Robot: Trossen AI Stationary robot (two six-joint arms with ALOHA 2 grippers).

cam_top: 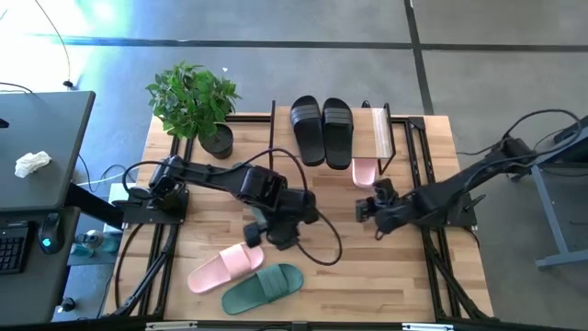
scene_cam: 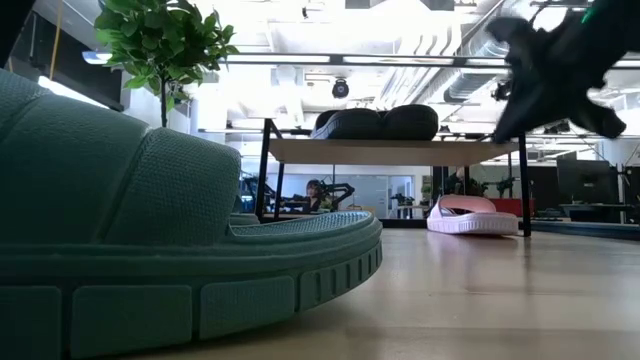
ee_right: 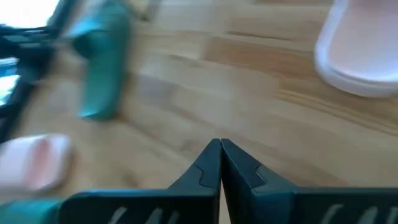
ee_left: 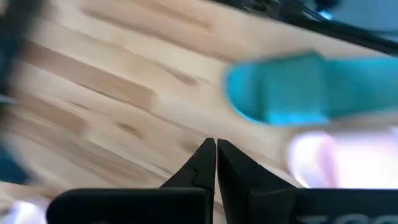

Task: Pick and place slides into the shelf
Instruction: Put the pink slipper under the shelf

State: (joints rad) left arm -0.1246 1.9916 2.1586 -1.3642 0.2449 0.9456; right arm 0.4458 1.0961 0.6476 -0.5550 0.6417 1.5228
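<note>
Two black slides [cam_top: 322, 131] lie side by side on the shelf's light wood top [cam_top: 379, 133]; the low view shows them there too [scene_cam: 380, 122]. One pale pink slide [cam_top: 365, 171] sits under the shelf on its sole [scene_cam: 472, 215]. Another pink slide [cam_top: 225, 267] and a dark green slide [cam_top: 264, 287] lie flat near the table's near edge. I see no second green slide. My left gripper [cam_top: 280, 234] hovers shut just beyond the pink and green pair [ee_left: 216, 146]. My right gripper [cam_top: 367, 207] is shut above bare table in front of the shelf [ee_right: 221, 146].
A potted plant [cam_top: 195, 101] stands at the far left corner of the slatted wooden table [cam_top: 404, 276]. Black cables loop over the table near the left arm [cam_top: 322, 248]. A dark desk [cam_top: 37, 138] stands off the table's left side. Bare wood lies between the two grippers.
</note>
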